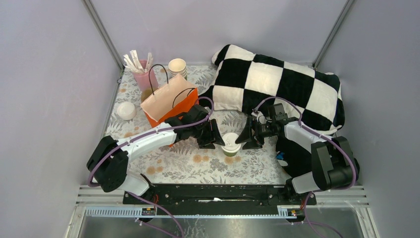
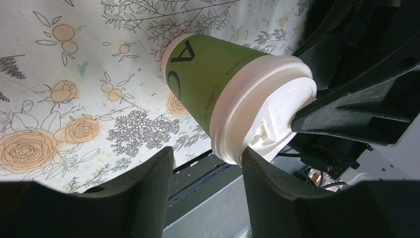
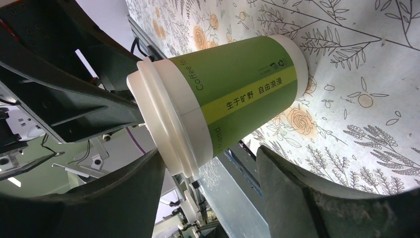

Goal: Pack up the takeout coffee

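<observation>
While the takeout coffee [image 1: 231, 144] stands on the floral tablecloth [image 1: 183, 166], left pincer [image 1: 217, 140] and right pincer [image 1: 246, 140] gape beside it.

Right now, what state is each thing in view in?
Coffee cup, upright, lid on.
Paper bag, mouth open.
Left gripper, open, beside the cup.
Right gripper, open, on the cup's other side.
Cup stack, upright, no lids.
</observation>
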`<state>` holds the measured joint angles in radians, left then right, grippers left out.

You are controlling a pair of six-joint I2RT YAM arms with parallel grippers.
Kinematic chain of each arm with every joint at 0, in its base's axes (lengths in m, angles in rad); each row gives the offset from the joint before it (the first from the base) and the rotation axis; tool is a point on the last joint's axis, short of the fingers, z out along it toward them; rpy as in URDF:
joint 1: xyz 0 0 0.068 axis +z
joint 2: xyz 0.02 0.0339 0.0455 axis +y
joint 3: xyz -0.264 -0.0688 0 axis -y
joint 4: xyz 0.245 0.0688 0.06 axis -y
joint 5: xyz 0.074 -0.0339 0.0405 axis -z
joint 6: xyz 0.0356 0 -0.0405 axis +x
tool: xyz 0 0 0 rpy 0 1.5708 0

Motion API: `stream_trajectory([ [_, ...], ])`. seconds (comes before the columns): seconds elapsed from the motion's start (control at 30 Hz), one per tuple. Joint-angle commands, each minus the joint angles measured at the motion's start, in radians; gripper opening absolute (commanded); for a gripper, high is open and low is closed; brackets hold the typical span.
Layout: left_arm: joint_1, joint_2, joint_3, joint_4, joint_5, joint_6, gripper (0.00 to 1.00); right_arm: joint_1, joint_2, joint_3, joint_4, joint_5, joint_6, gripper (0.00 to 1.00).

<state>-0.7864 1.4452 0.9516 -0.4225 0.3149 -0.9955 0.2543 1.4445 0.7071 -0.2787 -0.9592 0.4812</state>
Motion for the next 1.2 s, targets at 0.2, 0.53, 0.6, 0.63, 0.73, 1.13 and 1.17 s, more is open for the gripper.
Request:
stream_trajectory([
  [0.2, 0.001, -0.006, 0.042, -0.034, -0.061, 0.049, 0.59, -0.003, -0.073, 0.042, 0.014, -0.048, 0.063, 0.76],
  [0.53, 0.001, 0.017, 0.031, -0.021, -0.058, 0.061, 0.61, -0.021, 0.035, -0.196, 0.376, -0.041, 0.218, 0.54],
  [0.6, 0.001, 0.018, 0.040, -0.031, -0.059, 0.070, 0.61, -0.021, 0.002, -0.141, 0.253, -0.017, 0.159, 0.55],
  [0.63, 0.002, 0.018, 0.049, -0.039, -0.060, 0.076, 0.61, -0.021, -0.036, -0.103, 0.185, -0.003, 0.127, 0.58],
  [0.73, 0.001, 0.023, 0.072, -0.050, -0.062, 0.088, 0.62, -0.022, -0.119, -0.014, 0.076, 0.021, 0.090, 0.68],
  [1.13, 0.002, 0.039, 0.092, -0.055, -0.063, 0.116, 0.62, -0.020, -0.003, -0.008, -0.018, 0.139, -0.010, 0.68],
  [1.17, 0.001, 0.037, 0.100, -0.057, -0.064, 0.117, 0.63, -0.020, -0.026, 0.030, -0.065, 0.150, -0.022, 0.69],
])
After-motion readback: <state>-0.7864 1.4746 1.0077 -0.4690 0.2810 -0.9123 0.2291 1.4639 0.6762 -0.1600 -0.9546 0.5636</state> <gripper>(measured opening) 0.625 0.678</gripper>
